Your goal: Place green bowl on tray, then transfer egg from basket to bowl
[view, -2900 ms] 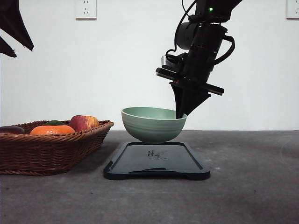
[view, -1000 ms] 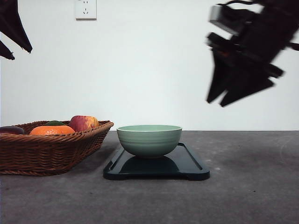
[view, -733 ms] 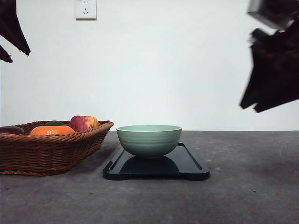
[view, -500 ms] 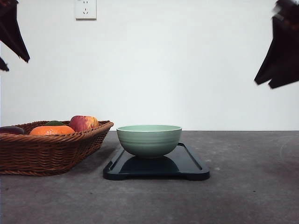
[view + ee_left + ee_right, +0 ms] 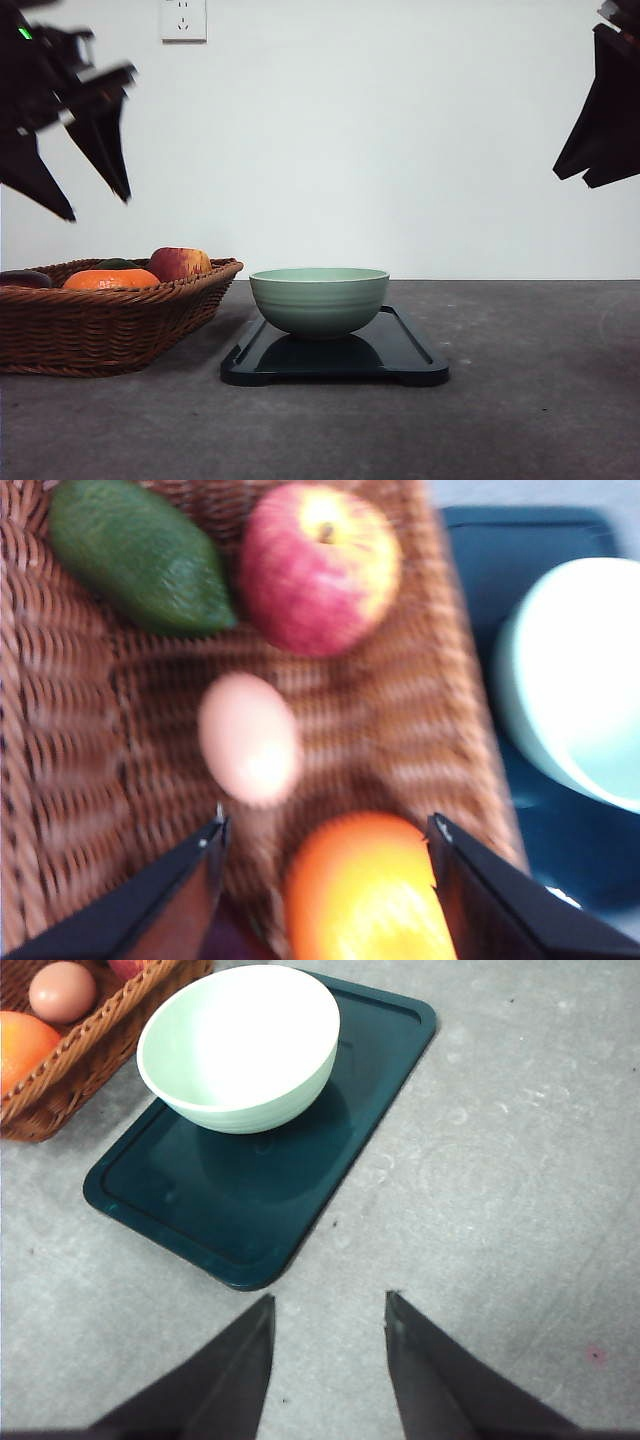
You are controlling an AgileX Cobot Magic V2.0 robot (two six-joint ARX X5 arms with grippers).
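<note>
My left gripper (image 5: pixel 325 855) hangs spread wide over the basket (image 5: pixel 60 780) — egg (image 5: pixel 249 739) just ahead, long axis pointing away.

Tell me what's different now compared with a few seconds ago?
The right tool let go of the bowl, leaving it on the tray, and pulled away up and right. The left tool swung in over the basket. The fruit stayed put.
</note>
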